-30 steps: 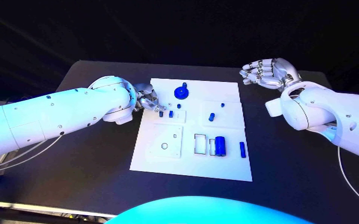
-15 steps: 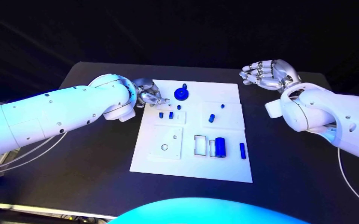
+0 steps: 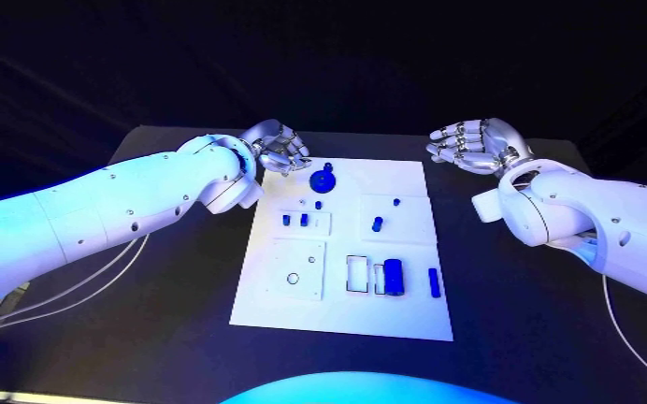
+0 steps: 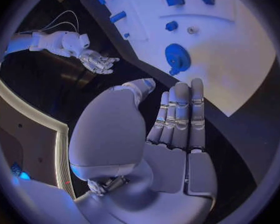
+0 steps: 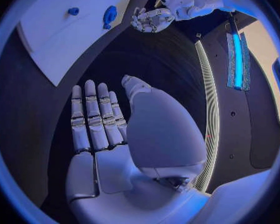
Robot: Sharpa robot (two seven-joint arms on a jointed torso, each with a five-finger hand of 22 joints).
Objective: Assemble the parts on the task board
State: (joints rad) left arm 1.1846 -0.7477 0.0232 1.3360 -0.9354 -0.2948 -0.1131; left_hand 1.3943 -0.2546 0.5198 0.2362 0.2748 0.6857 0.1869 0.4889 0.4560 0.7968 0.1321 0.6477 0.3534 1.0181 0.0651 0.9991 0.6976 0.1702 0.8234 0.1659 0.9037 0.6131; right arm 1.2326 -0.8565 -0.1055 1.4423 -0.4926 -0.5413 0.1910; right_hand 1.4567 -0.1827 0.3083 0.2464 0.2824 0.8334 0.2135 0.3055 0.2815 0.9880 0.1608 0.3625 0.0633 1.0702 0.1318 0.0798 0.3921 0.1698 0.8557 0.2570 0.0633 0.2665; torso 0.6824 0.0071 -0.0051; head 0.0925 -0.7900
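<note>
One white task board lies mid-table. Nearest on it: a blue cylinder and a slim bar; farther, small blue parts; farthest, a round blue knob. Beyond, left hand and right hand are raised off the board's far corners, fingers apart, apparently holding nothing.
</note>
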